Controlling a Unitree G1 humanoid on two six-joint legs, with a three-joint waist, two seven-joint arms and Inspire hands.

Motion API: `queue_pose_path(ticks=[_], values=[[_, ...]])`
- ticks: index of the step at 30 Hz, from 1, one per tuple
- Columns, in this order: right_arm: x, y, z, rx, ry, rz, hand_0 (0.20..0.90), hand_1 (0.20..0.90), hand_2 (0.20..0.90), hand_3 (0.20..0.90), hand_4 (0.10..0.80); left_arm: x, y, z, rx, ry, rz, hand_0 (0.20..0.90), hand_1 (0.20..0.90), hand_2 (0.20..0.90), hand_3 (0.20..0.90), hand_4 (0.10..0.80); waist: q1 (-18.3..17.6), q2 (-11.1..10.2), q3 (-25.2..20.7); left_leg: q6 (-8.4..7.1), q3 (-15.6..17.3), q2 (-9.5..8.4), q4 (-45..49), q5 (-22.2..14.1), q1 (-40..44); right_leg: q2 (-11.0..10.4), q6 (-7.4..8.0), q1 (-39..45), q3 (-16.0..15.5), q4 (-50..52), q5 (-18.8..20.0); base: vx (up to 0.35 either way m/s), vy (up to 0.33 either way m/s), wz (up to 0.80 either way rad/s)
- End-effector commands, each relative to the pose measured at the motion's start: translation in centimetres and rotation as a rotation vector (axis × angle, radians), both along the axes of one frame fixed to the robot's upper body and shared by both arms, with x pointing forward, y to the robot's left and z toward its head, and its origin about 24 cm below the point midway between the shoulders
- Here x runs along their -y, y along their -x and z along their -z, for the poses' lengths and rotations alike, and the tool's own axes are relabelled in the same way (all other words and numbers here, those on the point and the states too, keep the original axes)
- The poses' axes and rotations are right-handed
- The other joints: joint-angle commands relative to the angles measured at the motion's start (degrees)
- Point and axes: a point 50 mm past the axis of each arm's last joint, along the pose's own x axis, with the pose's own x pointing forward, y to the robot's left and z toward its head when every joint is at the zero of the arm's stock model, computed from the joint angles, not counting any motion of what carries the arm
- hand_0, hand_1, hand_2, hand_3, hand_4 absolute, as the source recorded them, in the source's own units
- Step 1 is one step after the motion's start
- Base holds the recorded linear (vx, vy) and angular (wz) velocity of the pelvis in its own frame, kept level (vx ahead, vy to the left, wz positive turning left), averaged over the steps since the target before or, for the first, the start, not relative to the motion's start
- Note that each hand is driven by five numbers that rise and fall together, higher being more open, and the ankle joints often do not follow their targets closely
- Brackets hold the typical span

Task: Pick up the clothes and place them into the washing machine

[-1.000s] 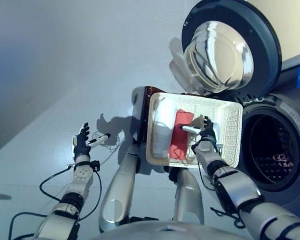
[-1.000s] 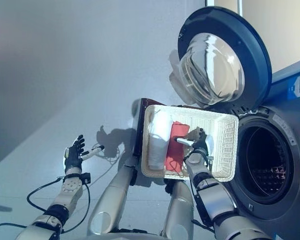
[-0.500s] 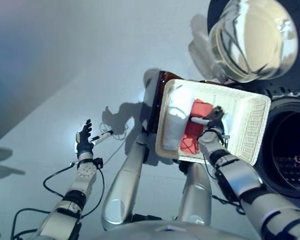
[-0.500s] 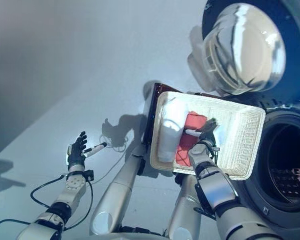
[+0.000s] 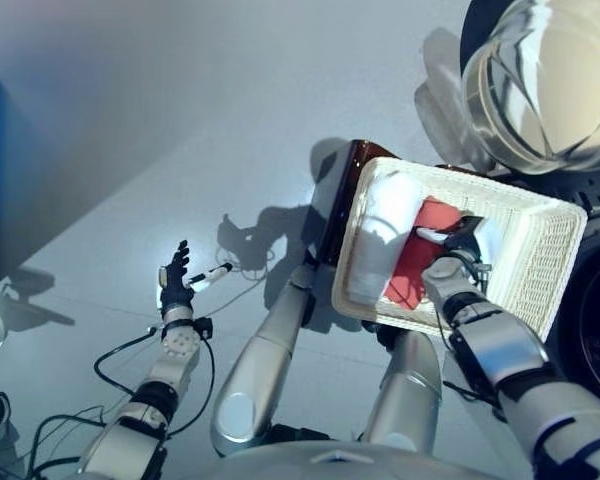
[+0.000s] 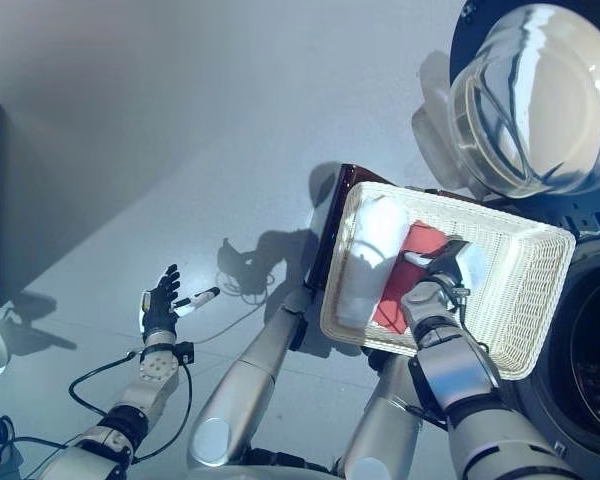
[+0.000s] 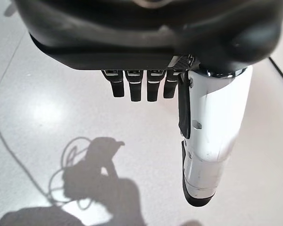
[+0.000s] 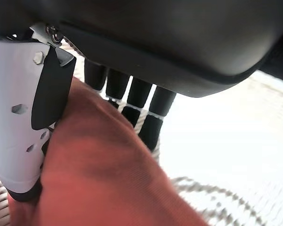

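Now the right hand (image 5: 462,243) pinches the red cloth (image 8: 108,179) between thumb and fingers inside the white basket (image 5: 535,265), a white garment (image 5: 380,235) just beyond; the left hand (image 5: 175,280) hangs wide, spread and empty.

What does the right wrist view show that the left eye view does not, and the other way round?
Only the right wrist view shows the contact up close: the right hand has its fingers down behind a fold of the red cloth and the thumb against its near side.

The left eye view shows the setting: the white basket, the white cloth beside the red one, the washing machine door swung open, and the left hand open over the floor.

Both show the right hand at the red cloth inside the basket.
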Motion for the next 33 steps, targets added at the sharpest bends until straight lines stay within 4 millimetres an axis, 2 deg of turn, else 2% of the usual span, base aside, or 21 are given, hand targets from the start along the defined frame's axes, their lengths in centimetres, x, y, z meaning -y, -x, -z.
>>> queue_pose_path(ticks=[1, 2, 3, 7, 10, 11, 12, 20, 23, 24, 26, 27, 29, 31, 33], values=[[4.2, 2.6, 0.9, -0.066, 0.051, 0.106, 0.208, 0.208, 0.208, 0.208, 0.306, -0.7, 2.0, 1.2, -0.024, -0.039, -0.043, 0.9, 0.9, 0.9, 0.9, 0.8, 1.4, 3.4, -2.7, -0.31, 1.4, -2.13, -0.7, -5.3, 3.4, -0.1, 0.53, 2.8, 1.0, -6.3, 8.2, 0.0, 0.0, 0.0], [4.2, 2.6, 0.9, -0.066, 0.051, 0.106, 0.208, 0.208, 0.208, 0.208, 0.306, -0.7, 2.0, 1.2, -0.025, -0.039, -0.043, 0.9, 0.9, 0.9, 0.9, 0.8, 1.5, 3.4, -2.7, -0.32, 1.4, -2.12, -0.7, -5.3, 3.5, -0.1, 0.52, 2.8, 1.0, -6.3, 8.2, 0.031, 0.025, 0.0], [6.1, 3.9, 1.1, -0.092, 0.069, 0.159, 0.211, 0.211, 0.211, 0.211, 0.308, -0.8, 2.6, 1.6, -0.046, -0.044, -0.041, 0.9, 0.9, 0.9, 0.9, 0.8, 1.4, 3.2, -3.4, -0.23, 1.7, -1.92, -0.7, -5.6, 4.5, 0.1, 0.56, 3.8, 1.3, -7.0, 8.5, 0.03, 0.02, -0.03], [9.2, 6.1, 1.0, -0.118, 0.091, 0.246, 0.211, 0.211, 0.211, 0.211, 0.308, -1.2, 3.3, 2.1, -0.078, -0.05, -0.042, 0.9, 0.9, 0.9, 0.9, 0.8, 0.8, 3.1, -4.8, -0.4, 1.8, -1.37, -1.8, -5.7, 6.9, 0.5, 0.62, 6.1, 1.5, -9.0, 9.0, 0.031, 0.006, -0.06], [11.3, 7.6, 0.6, -0.124, 0.099, 0.311, 0.263, 0.263, 0.263, 0.263, 0.345, -1.4, 3.7, 2.3, -0.094, -0.053, -0.035, 0.9, 0.9, 0.9, 0.9, 0.8, 0.3, 2.7, -6.0, -0.73, 2.0, -0.88, -3.1, -5.6, 9.0, 0.9, 0.81, 8.1, 1.6, -11.0, 9.6, 0.036, -0.012, -0.04], [11.6, 8.0, 0.7, -0.127, 0.097, 0.321, 0.271, 0.271, 0.271, 0.271, 0.351, -1.5, 3.9, 2.5, -0.105, -0.051, -0.034, 0.9, 0.9, 0.9, 0.9, 0.8, 0.1, 2.5, -6.3, -0.85, 2.3, -0.63, -3.6, -5.6, 9.7, 1.0, 0.89, 8.9, 1.5, -12.0, 9.9, -0.049, 0.01, -0.08], [12.2, 8.4, 0.5, -0.123, 0.094, 0.341, 0.274, 0.274, 0.274, 0.274, 0.353, -1.6, 4.0, 2.6, -0.115, -0.056, -0.028, 0.9, 0.9, 0.9, 0.9, 0.8, -0.1, 2.5, -6.6, -0.76, 2.8, -0.23, -4.6, -3.6, 10.2, 1.3, 0.31, 9.6, 0.9, -13.9, 12.0, -0.042, 0.01, -0.11], [13.6, 9.7, 0.4, -0.082, 0.042, 0.373, 0.291, 0.291, 0.291, 0.291, 0.365, -2.4, 5.8, 3.9, -0.2, -0.042, -0.044, 0.9, 0.9, 0.9, 0.9, 0.8, -2.0, 0.5, -10.1, -1.59, 4.3, 1.56, -9.0, -3.3, 17.1, 3.3, 1.39, 16.9, 2.2, -22.1, 14.5, 0.054, -0.029, -0.23], [13.8, 9.7, 0.3, 0.036, -0.079, 0.403, 0.285, 0.285, 0.285, 0.285, 0.361, -2.8, 6.4, 4.3, -0.223, -0.028, -0.052, 0.9, 0.9, 0.9, 0.9, 0.8, -3.4, -0.3, -11.7, -1.94, 5.2, 2.34, -10.9, -3.2, 19.9, 4.2, 1.93, 19.8, 2.9, -25.9, 15.4, 0.055, -0.04, -0.25], [13.9, 9.9, 0.5, 0.119, -0.173, 0.439, 0.282, 0.282, 0.282, 0.282, 0.359, -2.8, 6.6, 4.5, -0.235, -0.024, -0.055, 0.9, 0.9, 0.9, 0.9, 0.8, -4.0, -0.4, -12.1, -1.97, 5.5, 2.45, -11.3, -3.3, 20.4, 4.4, 2.01, 20.1, 3.1, -26.5, 15.5, 0.054, -0.016, -0.23], [14.2, 10.7, 0.8, 0.194, -0.264, 0.528, 0.236, 0.236, 0.236, 0.236, 0.325, -2.8, 6.9, 4.7, -0.251, -0.019, -0.05, 0.9, 0.9, 0.9, 0.9, 0.8, -4.5, -0.5, -12.9, -2.06, 5.9, 2.58, -11.9, -3.4, 21.2, 4.7, 2.23, 21.0, 3.6, -27.9, 15.9, 0.053, -0.007, -0.18], [13.9, 10.4, 0.9, 0.292, -0.355, 0.562, 0.2, 0.2, 0.2, 0.2, 0.3, -2.7, 7.0, 4.8, -0.251, -0.013, -0.045, 0.9, 0.9, 0.9, 0.9, 0.8, -4.8, -0.3, -13.2, -2.06, 6.1, 2.66, -12.3, -3.4, 21.6, 4.8, 2.33, 21.2, 3.9, -28.6, 16.1, 0.037, 0.009, -0.21], [13.6, 10.7, 1.5, 0.397, -0.471, 0.614, 0.2, 0.2, 0.2, 0.2, 0.3, -2.6, 7.3, 5.0, -0.263, 0.001, -0.042, 0.9, 0.9, 0.9, 0.9, 0.8, -5.5, 0.0, -13.7, -2.09, 6.6, 2.93, -12.9, -3.4, 22.1, 5.0, 2.48, 21.3, 4.6, -29.6, 16.5, 0.014, 0.011, -0.19], [13.0, 10.5, 1.8, 0.632, -0.675, 0.713, 0.2, 0.2, 0.2, 0.2, 0.3, -2.4, 7.4, 5.1, -0.261, 0.029, -0.044, 0.9, 0.9, 0.9, 0.9, 0.8, -6.3, 0.5, -13.9, -2.13, 7.1, 3.03, -13.2, -3.5, 22.3, 5.2, 2.67, 21.4, 5.3, -30.6, 16.8, -0.019, 0.01, -0.25], [12.4, 10.4, 2.2, 0.738, -0.765, 0.751, 0.2, 0.2, 0.2, 0.2, 0.3, -2.3, 7.4, 5.3, -0.267, 0.039, -0.038, 0.9, 0.9, 0.9, 0.9, 0.8, -6.7, 1.1, -14.0, -2.06, 7.6, 3.05, -13.4, -3.4, 22.1, 5.2, 2.71, 21.0, 6.0, -30.9, 17.0, -0.032, 0.044, -0.26]])
